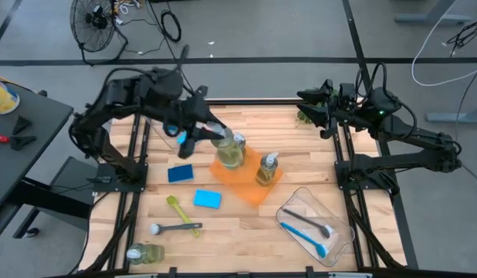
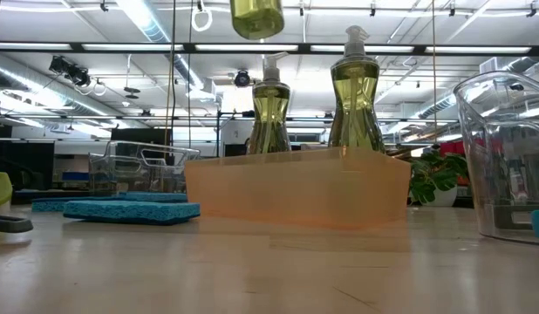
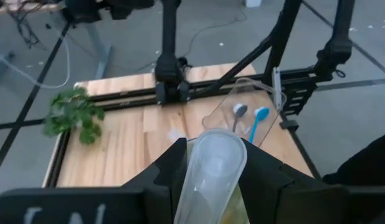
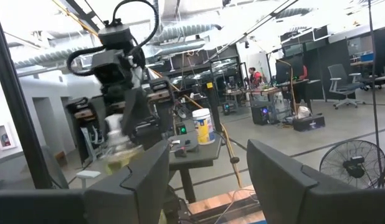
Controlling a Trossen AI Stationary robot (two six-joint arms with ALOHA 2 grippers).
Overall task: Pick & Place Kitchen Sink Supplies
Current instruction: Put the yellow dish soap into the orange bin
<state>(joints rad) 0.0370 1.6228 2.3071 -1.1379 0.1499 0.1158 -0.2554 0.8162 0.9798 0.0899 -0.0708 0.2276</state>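
My left gripper is shut on a clear pump bottle of yellowish soap and hangs over the orange tray. In the low view the bottle's base floats above the tray. Two more soap bottles stand upright in the tray. A fourth bottle lies on its side at the near left edge. My right gripper waits open above the far right corner, touching nothing. My left gripper pinches the soap bottle between its two fingers. The bottle's clear body fills the gap between them. The fingers come slanting down from the table's far left. The bottle is lifted clear, above the tray and the two standing bottles.
Two blue sponges lie left of the tray. A yellow-green brush and a grey brush lie nearer. A clear bin at the near right holds a blue and a grey brush. The leafy plant sits at the far right corner.
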